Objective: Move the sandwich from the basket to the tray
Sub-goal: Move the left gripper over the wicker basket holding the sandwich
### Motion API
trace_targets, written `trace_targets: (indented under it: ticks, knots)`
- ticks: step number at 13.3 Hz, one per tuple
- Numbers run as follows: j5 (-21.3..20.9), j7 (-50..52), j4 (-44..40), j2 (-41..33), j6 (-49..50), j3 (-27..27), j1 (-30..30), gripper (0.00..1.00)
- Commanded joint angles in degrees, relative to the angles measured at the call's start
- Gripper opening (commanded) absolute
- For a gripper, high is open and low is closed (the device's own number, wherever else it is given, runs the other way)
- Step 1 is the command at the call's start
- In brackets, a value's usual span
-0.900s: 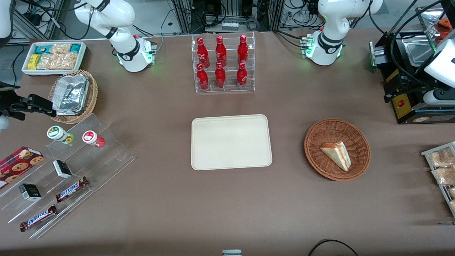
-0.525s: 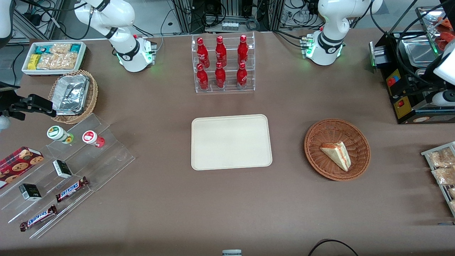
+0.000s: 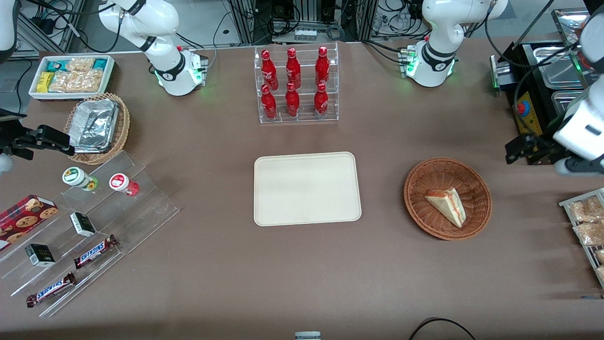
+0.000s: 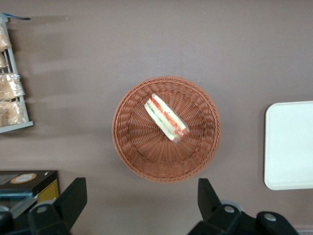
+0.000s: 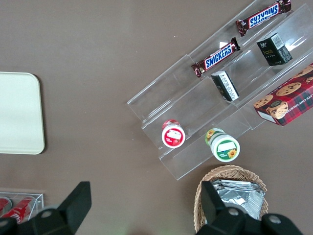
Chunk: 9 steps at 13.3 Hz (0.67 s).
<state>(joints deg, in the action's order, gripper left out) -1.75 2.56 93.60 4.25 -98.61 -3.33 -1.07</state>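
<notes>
On the brown tabletop (image 3: 302, 264), nearest the front camera, we see the small triangular sandwich wedge (image 3: 447, 206) lying in the round reddish-brown wicker basket (image 3: 420, 177), long axis diagonal. Beside it, toward the parked arm's end, is the flat cream rectangular tray (image 3: 306, 188), bare. Farther back and high up, our gripper (image 4: 139, 203) hangs released, jaws spread, holding nothing; the sandwich lies below it, slightly nearer the camera.

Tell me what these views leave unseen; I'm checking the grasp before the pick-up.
- Gripper, open, above the table beside the basket: its fingers are cut off by the wrist view's edge.
- Sandwich: the underside, resting on the wicker, is hidden in both views.
- Tray: partly cut off by the wrist view's edge.
- Snack rack: cut off by the edge in both views.
</notes>
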Motion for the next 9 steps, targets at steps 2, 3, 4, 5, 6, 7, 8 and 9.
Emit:
trace_targets:
  ticks: [2, 3, 4, 5, 6, 7, 8, 9]
  knots:
    - [0.3, 8.6, 8.5, -0.2, -9.7, 0.0, -0.2, 1.0]
    - [0.3, 9.2, 10.4, -0.1, -12.3, 0.0, -0.2, 1.0]
    - [0.3, 11.5, 12.4, 0.1, -15.3, 0.0, -0.2, 1.0]
    - [0.3, 14.5, 14.1, 0.2, -18.1, -0.1, -0.1, 1.0]
    - [0.3, 18.1, 16.0, 0.8, -21.0, -0.1, 0.2, 1.0]
    - [0.2, 21.0, 17.5, 1.2, -23.1, -0.2, 0.4, 1.0]
    - [0.2, 22.4, 18.5, 2.0, -25.2, -0.2, 0.5, 1.0]
    - [0.2, 23.8, 19.3, 2.9, -26.7, -0.4, 0.5, 1.0]
